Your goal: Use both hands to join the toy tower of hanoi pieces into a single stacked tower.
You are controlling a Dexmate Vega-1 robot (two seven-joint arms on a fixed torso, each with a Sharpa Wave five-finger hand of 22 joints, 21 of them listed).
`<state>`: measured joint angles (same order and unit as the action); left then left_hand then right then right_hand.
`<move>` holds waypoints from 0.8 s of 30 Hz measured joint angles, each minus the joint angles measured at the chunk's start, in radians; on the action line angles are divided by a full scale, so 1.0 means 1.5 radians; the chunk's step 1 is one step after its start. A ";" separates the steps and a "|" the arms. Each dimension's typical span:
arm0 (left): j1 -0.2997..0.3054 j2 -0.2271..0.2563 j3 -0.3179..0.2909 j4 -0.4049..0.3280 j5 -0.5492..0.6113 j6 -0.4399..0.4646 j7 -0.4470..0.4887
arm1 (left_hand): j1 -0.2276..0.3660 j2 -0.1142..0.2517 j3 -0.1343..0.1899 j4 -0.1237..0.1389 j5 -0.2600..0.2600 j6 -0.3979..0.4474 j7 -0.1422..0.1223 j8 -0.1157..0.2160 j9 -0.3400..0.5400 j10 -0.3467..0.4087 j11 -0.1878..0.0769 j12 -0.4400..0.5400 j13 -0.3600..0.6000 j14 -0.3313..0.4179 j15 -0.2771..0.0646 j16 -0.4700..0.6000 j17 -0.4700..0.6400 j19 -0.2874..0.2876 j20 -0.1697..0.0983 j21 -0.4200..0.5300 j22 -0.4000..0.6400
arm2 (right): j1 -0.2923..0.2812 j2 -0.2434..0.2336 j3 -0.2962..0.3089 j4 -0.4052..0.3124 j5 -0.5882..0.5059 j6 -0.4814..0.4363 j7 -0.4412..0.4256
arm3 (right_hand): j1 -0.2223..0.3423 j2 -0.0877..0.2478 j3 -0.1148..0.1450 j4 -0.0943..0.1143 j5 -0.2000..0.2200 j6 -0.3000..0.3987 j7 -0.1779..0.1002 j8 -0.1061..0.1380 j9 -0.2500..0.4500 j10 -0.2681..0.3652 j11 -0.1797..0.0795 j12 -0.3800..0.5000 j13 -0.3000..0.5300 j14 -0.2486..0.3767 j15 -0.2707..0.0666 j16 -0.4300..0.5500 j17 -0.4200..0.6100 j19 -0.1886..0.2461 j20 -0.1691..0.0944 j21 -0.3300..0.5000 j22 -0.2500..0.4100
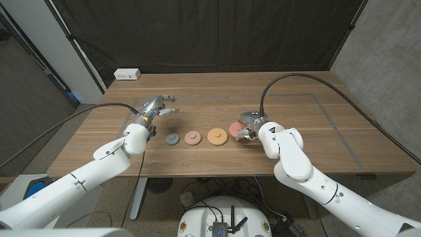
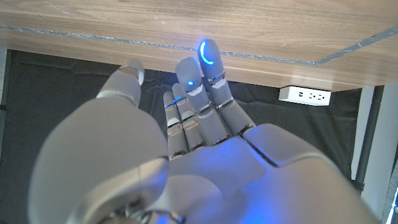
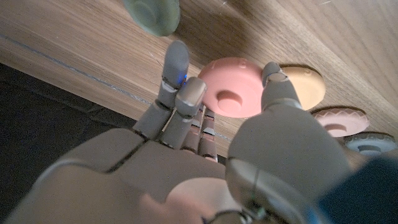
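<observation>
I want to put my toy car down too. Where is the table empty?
The big bare patch is the right end of the table, past the right hand. There is also room behind the discs, between the left hand and the right hand. It is crowded along the row from the gray disc to the red disc.

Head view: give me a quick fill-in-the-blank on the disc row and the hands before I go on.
1. The small disc at the row's left end is ___ in colour.
2. The orange disc lies between the salmon disc and the pink disc, which sits by the right hand and is the row's ___.
3. The left hand, fingers apart above the table, holds ___.

Missing words: grey; largest; nothing.
</observation>
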<state>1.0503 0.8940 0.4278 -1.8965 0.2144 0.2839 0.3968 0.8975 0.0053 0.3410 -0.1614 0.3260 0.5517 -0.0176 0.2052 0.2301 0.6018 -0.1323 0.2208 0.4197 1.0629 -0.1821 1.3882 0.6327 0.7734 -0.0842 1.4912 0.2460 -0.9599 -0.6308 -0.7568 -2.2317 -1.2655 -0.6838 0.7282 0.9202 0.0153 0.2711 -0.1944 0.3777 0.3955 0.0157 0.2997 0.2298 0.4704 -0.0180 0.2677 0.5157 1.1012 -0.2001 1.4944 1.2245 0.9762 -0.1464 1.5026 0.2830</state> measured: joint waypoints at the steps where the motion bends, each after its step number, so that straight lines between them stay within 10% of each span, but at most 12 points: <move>1: -0.001 0.001 0.000 0.001 0.001 -0.004 -0.001 | 0.000 0.000 0.000 0.000 0.000 0.000 0.000 0.000 0.000 0.000 0.000 0.000 0.000 0.000 0.000 0.000 0.000 0.000 0.000 0.001 0.000 | 0.000 0.000 0.000 0.000 0.000 0.002 0.000 | 0.000 0.000 0.001 -0.001 0.002 0.000 0.000 0.000 0.000 0.000 0.000 0.000 0.000 0.000 0.000 0.000 0.000 0.000 0.000 0.000 0.000; 24: 0.006 0.009 -0.012 0.022 -0.006 -0.057 -0.003 | -0.012 -0.007 0.000 0.000 0.000 0.000 0.000 0.000 0.000 0.000 0.000 -0.005 0.000 0.000 0.000 0.000 0.001 0.000 0.000 0.010 -0.009 | 0.028 0.001 -0.006 0.010 0.037 0.085 -0.012 | 0.000 0.000 0.003 -0.003 0.012 0.000 0.000 -0.002 0.000 0.000 0.000 -0.003 0.000 0.003 -0.004 0.005 0.000 0.000 0.000 0.000 -0.003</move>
<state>1.0598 0.9068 0.4095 -1.8633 0.2056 0.1989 0.3919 0.8791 -0.0051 0.3409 -0.1614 0.3260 0.5517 -0.0176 0.2052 0.2300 0.6018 -0.1322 0.2128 0.4196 1.0629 -0.1822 1.3882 0.6345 0.7729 -0.0844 1.5068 0.2321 -0.9178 -0.6291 -0.7660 -2.2168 -1.2100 -0.5560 0.7099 0.9202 0.0152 0.2752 -0.1985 0.3952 0.3953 0.0156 0.2971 0.2303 0.4701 -0.0182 0.2630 0.5158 1.1064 -0.2055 1.5017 1.2244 0.9761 -0.1463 1.5026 0.2783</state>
